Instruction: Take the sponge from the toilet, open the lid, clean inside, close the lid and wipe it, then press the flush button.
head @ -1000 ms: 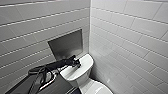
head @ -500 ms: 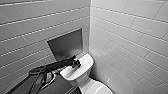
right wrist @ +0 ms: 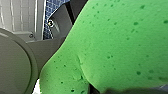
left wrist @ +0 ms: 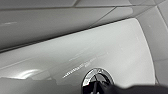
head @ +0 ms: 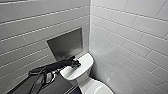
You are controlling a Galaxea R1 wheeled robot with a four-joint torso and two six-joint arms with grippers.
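Observation:
The white toilet (head: 83, 67) stands in the corner, its flat cistern top facing me. My left gripper (head: 76, 64) reaches in from the left and rests, shut, on the middle of that top. Up close, its dark tip (left wrist: 101, 88) touches the round flush button (left wrist: 96, 75), which has a shiny ring. The closed white lid (head: 100, 89) shows at the lower edge, in front of the cistern. The bright green sponge (right wrist: 120, 45) sits pressed right up against the right wrist camera, held by my right gripper, with a grey rounded part of the gripper beside it.
Grey-white tiled walls close in on both sides of the toilet, the right wall (head: 130, 45) running close along it. A grey metal panel (head: 65, 45) is set into the back wall just above the cistern.

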